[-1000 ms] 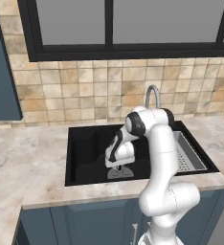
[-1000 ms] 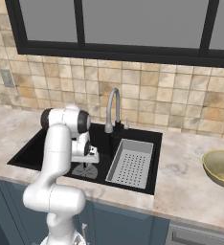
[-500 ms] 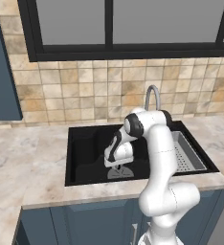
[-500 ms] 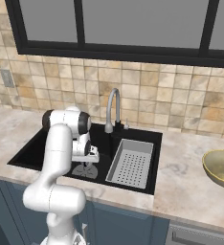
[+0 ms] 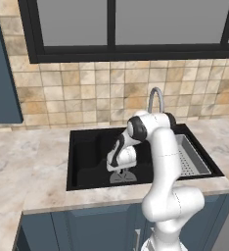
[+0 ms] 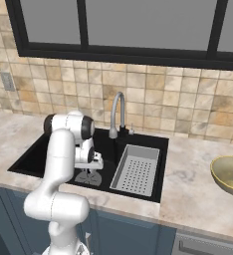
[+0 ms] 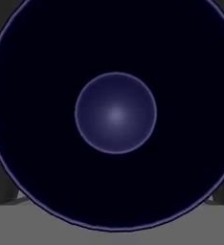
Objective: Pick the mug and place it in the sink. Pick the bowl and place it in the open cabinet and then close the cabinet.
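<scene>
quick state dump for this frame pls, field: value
arm: reaching down into the sink
gripper: low over the sink floor, left of the strainer tray; open or shut unclear
mug: hand view looks straight down into a dark round vessel, likely the mug, directly under the hand
bowl: upright on the counter right of the sink, untouched
faucet: at the sink's back edge, behind the arm
</scene>
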You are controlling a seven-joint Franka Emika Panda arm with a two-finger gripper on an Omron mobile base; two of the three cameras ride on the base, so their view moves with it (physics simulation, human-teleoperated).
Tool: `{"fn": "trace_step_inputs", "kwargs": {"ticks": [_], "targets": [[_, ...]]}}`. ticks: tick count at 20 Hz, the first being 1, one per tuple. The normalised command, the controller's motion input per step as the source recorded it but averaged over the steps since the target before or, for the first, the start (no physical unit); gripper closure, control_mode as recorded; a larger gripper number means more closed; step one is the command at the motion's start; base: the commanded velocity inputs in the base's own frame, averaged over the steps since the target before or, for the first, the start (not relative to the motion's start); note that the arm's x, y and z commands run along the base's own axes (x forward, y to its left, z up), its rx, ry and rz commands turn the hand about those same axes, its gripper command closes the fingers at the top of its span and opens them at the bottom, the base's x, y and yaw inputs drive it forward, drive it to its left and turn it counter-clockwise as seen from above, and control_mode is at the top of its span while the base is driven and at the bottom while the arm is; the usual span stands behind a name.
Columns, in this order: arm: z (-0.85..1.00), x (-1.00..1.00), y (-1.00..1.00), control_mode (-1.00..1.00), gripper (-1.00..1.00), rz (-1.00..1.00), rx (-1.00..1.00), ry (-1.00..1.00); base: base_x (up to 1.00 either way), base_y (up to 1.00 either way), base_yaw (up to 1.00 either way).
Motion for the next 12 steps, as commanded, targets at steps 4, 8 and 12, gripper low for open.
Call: {"fn": "trace_step_inputs", "kwargs": {"ticks": [4,8,12], "targets": [[0.32,-0.20,0.00,-1.00,-1.00,0.00,0.00,-0.12,0.00,0.00,0.00],[0.73,-0.13,0.00,-1.00,-1.00,0.00,-0.01,-0.13,0.00,0.00,0.00],[0.71,-0.33,0.00,-1.00,-1.00,0.00,-0.01,-0.11,0.00,0.00,0.00]]}}
